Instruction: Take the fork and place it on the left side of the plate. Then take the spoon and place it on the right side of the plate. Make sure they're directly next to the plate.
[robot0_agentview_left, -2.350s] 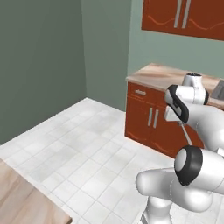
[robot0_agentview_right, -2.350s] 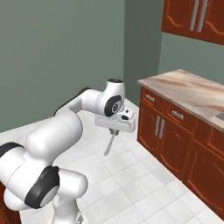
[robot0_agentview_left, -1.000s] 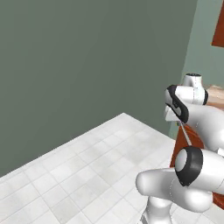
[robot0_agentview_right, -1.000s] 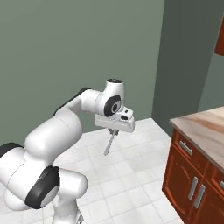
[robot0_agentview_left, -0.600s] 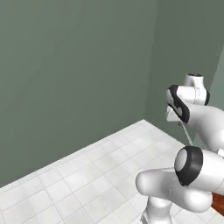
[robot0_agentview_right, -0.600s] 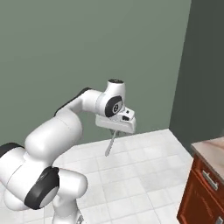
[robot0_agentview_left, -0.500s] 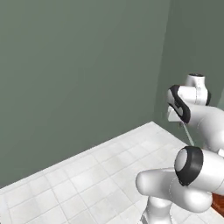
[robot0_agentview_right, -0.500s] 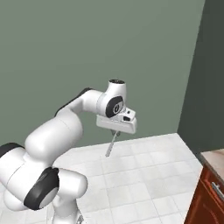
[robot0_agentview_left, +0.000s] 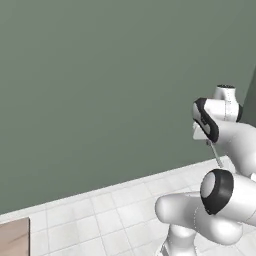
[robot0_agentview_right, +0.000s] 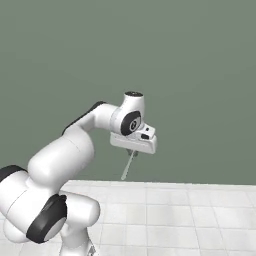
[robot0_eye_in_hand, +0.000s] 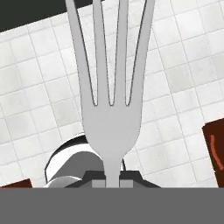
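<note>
Swinging past the cabinets to face a green wall (robot0_agentview_right: 190, 75), the base carries the fork (robot0_eye_in_hand: 111, 87) clamped in the jaws (plate ahead, presumably).

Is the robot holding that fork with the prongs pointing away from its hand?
Yes, in the hand view the fork rises from the shut gripper, tines outward.

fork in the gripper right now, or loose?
In the gripper: jaws shut on the fork, which hangs below the hand above the floor; the hand view has its tines rising between the fingertips.
</note>
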